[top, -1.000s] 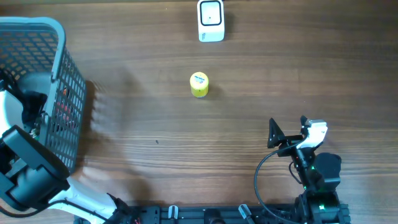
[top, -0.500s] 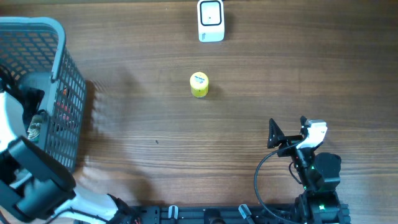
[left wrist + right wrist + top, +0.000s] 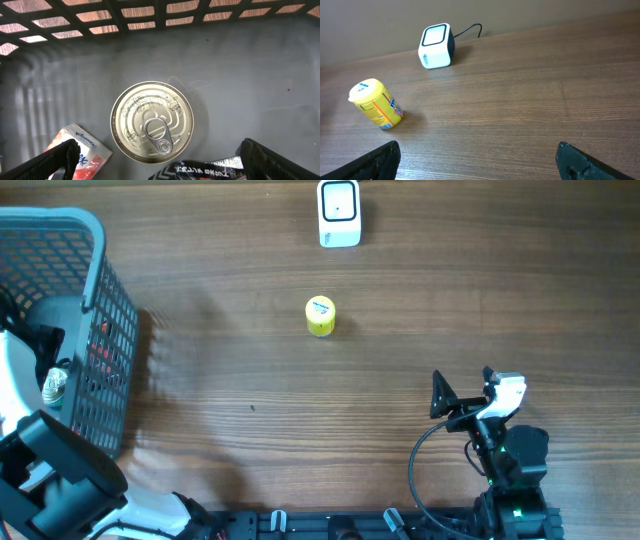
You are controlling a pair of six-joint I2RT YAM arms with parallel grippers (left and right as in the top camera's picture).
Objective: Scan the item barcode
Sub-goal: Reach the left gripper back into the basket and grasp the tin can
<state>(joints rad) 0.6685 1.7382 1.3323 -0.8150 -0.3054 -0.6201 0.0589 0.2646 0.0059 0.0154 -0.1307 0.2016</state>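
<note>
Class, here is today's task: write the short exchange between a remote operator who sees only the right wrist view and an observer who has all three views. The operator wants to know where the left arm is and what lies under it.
Operator: I see only the yellow tub and the scanner on the table. Where is the left gripper?
Observer: The left gripper points down into the grey basket at the table's left side.
Operator: What lies under it?
Observer: A pull-tab can stands upright on the basket floor, below the gap between the open fingers.
</note>
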